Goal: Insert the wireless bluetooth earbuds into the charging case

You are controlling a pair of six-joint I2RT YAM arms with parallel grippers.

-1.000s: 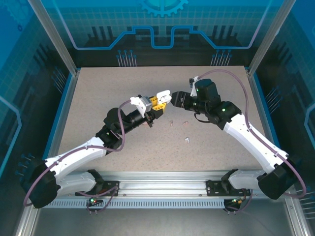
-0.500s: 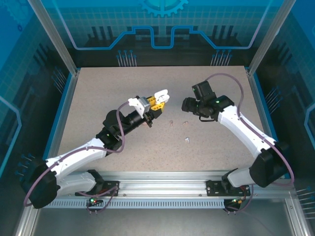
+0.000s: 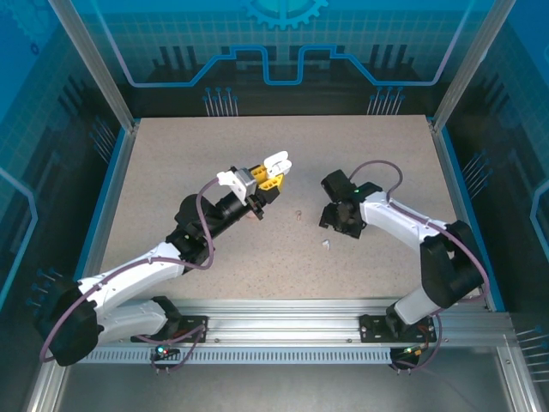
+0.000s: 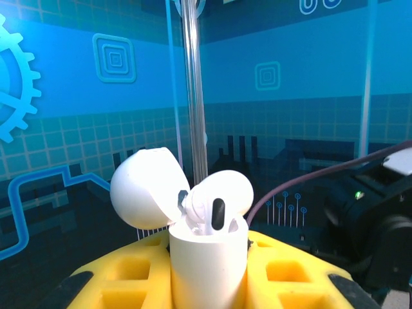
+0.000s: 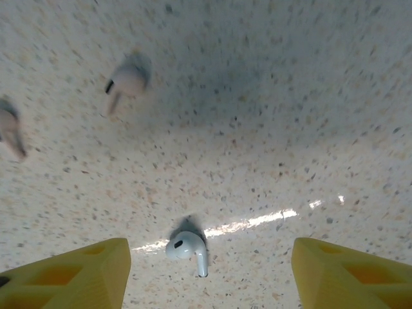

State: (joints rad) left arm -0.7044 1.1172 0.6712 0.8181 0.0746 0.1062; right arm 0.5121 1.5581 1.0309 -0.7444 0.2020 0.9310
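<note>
My left gripper (image 3: 268,178) is raised above the table and shut on a white charging case (image 4: 209,264), clamped between its yellow fingers (image 4: 293,273). The case lid (image 4: 143,187) stands open to the left, and a white earbud (image 4: 222,196) sits in the case, sticking up out of it. My right gripper (image 5: 211,270) hangs low over the table, open, its yellow fingertips (image 5: 71,273) on either side of a white earbud (image 5: 187,248) lying on the surface. In the top view this gripper (image 3: 334,223) is just above the white earbud (image 3: 327,245).
A pale pinkish earbud (image 5: 129,80) lies farther off on the speckled table (image 5: 270,116), and another earbud (image 5: 8,129) sits at the left edge. In the top view a pinkish earbud (image 3: 298,215) lies between the two arms. Blue walls enclose the table.
The right gripper has left the raised case, swung down and nearer, and now sits low over the loose earbuds. The left gripper with the case has shifted slightly up.
</note>
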